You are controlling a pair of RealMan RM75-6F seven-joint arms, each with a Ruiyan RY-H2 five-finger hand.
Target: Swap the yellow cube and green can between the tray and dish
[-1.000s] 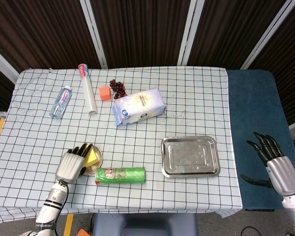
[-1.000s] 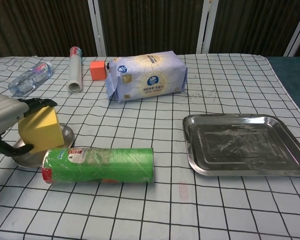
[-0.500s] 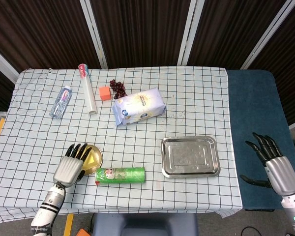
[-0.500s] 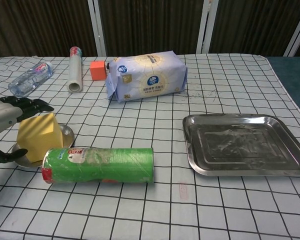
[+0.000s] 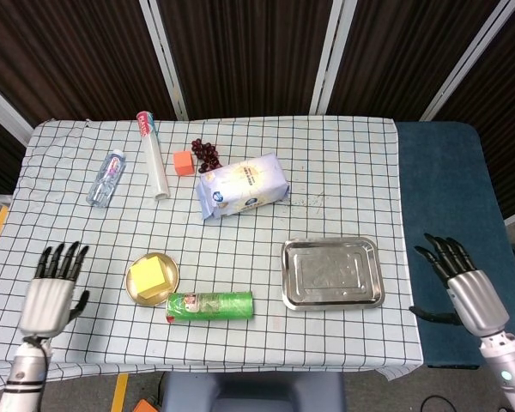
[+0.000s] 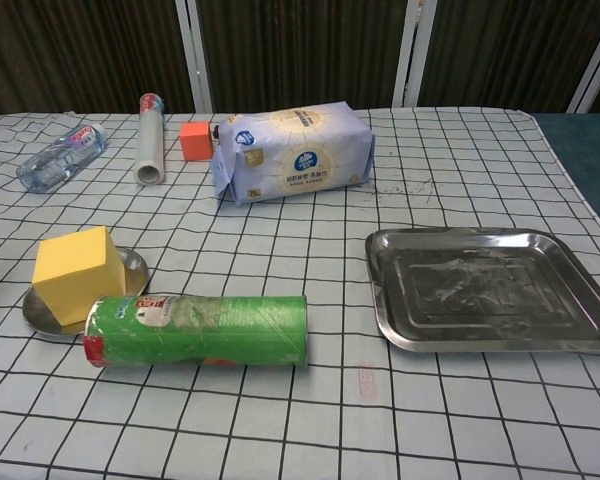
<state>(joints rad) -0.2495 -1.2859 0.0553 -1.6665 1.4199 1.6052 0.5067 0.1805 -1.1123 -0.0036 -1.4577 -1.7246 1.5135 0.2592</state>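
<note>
Tabletop (image 5: 343,163) first: the steel tray (image 5: 331,273) on the right lies bare, and the green can (image 5: 209,305) lies on its side just right of the dish (image 5: 140,296), touching its rim but not the tray. Yellow cube (image 5: 150,275) now sits released in the dish; the left robot hand (image 5: 49,293) has drawn back, well left of it, fingers spread and empty. Right robot hand (image 5: 460,285) hovers open off the right edge, so the can probably goes into the tray next.

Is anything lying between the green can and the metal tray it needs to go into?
Nothing visible. The green can lies on its side on the cloth beside the dish, and only bare checked tablecloth separates it from the tray, which has nothing in it.
</note>
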